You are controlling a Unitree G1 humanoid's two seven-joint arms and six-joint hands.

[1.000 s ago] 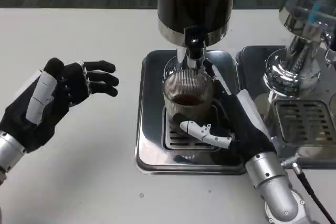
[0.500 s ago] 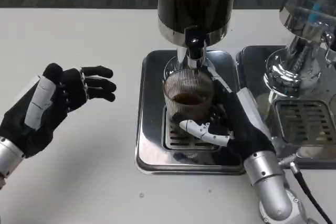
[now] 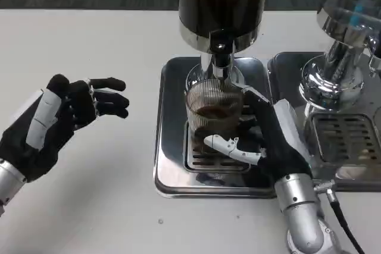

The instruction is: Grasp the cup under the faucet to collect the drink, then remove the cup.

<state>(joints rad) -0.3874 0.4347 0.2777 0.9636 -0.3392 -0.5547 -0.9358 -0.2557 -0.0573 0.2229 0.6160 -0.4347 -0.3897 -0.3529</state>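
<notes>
A ribbed glass cup (image 3: 213, 113) with dark drink in its bottom stands on the metal drip tray (image 3: 172, 165), right under the faucet (image 3: 220, 63) of the dark dispenser (image 3: 223, 4). My right hand (image 3: 262, 141) wraps around the cup from the right, thumb across its near side and fingers behind it. My left hand (image 3: 56, 117) hovers over the table far to the left, fingers apart and holding nothing.
A second chrome dispenser (image 3: 345, 46) with its own drip tray (image 3: 345, 147) stands at the right, close to my right forearm. A black cable (image 3: 348, 224) runs by the right wrist. White table (image 3: 107, 206) lies to the left.
My left hand has drifted slightly left and down. My right hand has closed in a little tighter round the cup, which stays under the faucet.
</notes>
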